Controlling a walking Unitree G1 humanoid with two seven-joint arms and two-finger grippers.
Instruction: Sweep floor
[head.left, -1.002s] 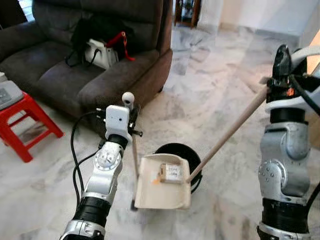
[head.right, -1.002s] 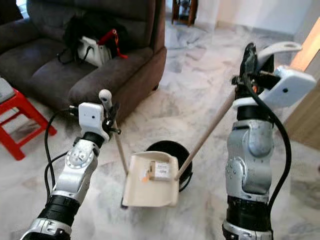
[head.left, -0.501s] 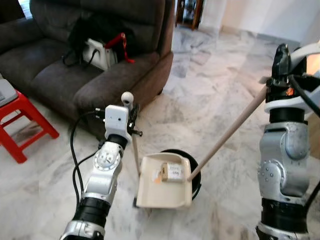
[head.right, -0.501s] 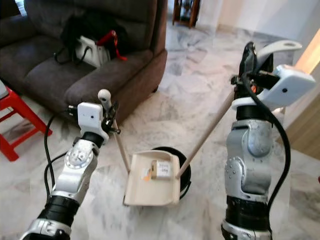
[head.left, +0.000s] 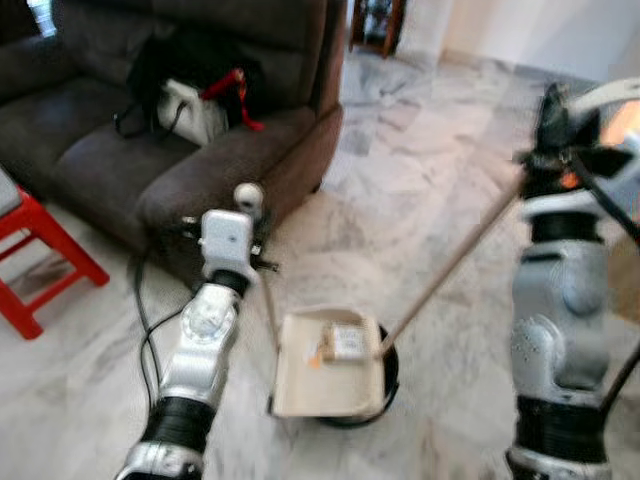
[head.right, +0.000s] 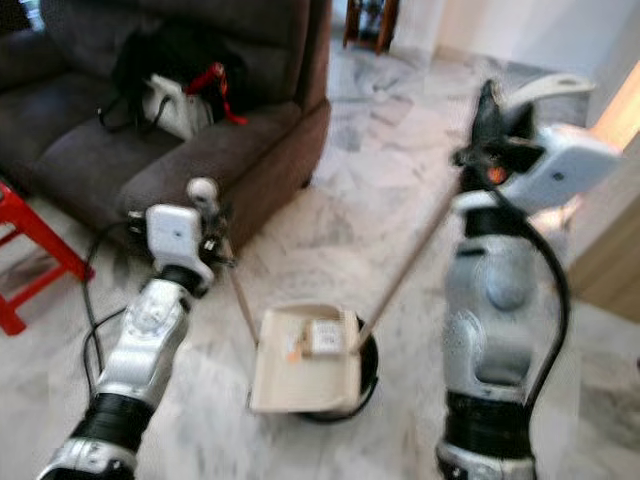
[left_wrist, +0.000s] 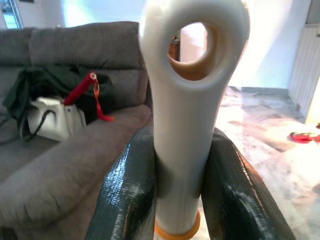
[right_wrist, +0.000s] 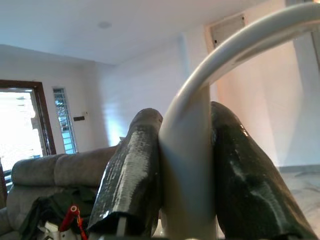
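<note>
Broom handle clamped by left end effector (left_wrist: 177, 195); right end effector (right_wrist: 185, 200) grips cream plastic dustpan's handle.

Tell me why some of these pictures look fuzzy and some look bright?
Both eye views are smeared with motion blur, softening the dustpan and the right arm. The left wrist view is sharp on the white handle between the fingers, with glare washing out the wall behind. The right wrist view is crisp on the curved handle, with a bright window at the edge.
</note>
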